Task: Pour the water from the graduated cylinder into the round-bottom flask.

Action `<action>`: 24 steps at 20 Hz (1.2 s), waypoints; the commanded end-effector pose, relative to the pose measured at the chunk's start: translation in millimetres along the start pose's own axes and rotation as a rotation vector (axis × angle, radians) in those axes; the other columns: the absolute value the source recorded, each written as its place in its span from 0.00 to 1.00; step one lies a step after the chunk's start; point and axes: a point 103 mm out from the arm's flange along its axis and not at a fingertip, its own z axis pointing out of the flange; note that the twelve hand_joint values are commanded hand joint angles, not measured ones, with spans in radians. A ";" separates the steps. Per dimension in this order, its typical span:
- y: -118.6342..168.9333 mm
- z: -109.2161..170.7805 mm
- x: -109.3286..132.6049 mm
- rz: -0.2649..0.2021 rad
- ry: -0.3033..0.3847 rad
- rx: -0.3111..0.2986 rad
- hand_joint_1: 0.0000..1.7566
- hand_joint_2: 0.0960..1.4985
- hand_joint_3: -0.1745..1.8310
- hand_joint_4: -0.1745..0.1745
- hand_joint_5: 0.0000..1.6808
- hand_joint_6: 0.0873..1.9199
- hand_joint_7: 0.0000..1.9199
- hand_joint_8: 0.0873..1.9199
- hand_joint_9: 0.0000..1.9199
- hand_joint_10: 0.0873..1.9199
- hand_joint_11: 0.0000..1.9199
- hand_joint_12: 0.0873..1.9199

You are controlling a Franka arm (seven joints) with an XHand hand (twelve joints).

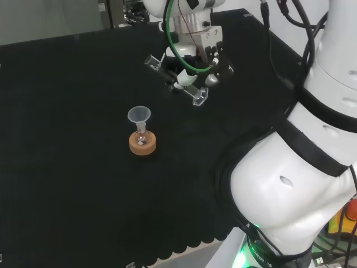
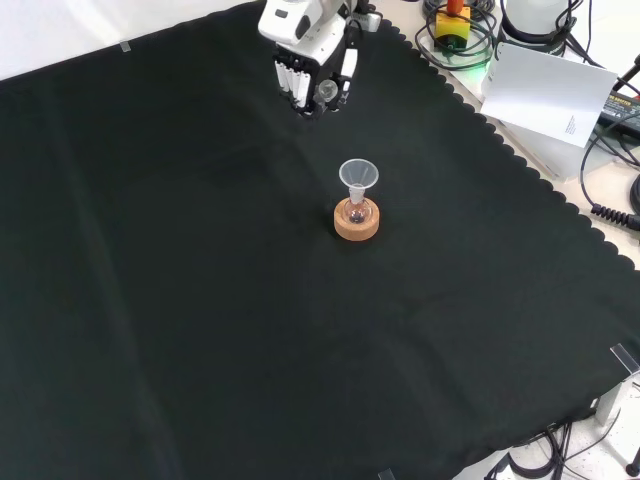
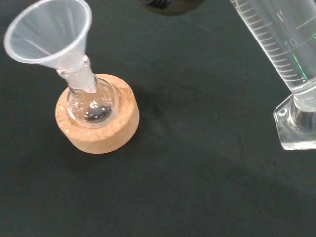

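Head view: the hand [image 1: 195, 61] has its fingers curled round the graduated cylinder [image 1: 177, 80], held tilted, mouth up-left, base down-right, above the counter [image 1: 67, 167], right of the funnel-topped round-bottom flask [image 1: 141, 137].
Front view: the fingers hide the cylinder.
Wrist view: the cylinder's top is cut off.

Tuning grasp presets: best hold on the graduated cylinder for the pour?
Mid-tube, as the robot hand holds it now. The graduated cylinder is long and slender, with a flared foot at one end and its mouth at the other. Come from the side, leaving the mouth free.
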 end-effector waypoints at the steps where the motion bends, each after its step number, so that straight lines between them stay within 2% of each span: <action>1: -43.3 64.0 -12.0 0.075 -0.060 0.297 0.65 0.75 0.09 0.00 0.55 0.55 0.60 0.21 0.73 0.00 0.63 0.39; 9: -48.7 69.3 -20.2 0.105 -0.068 0.383 0.65 0.75 0.09 0.00 0.55 0.54 0.61 0.19 0.73 0.00 0.63 0.39; 18: -62.2 57.2 -34.7 0.150 -0.090 0.370 0.65 0.75 0.09 0.02 0.55 0.54 0.62 0.18 0.74 0.00 0.64 0.39; 24: -67.0 53.4 -40.2 0.155 -0.094 0.374 0.65 0.75 0.09 0.03 0.56 0.54 0.62 0.18 0.74 0.00 0.64 0.39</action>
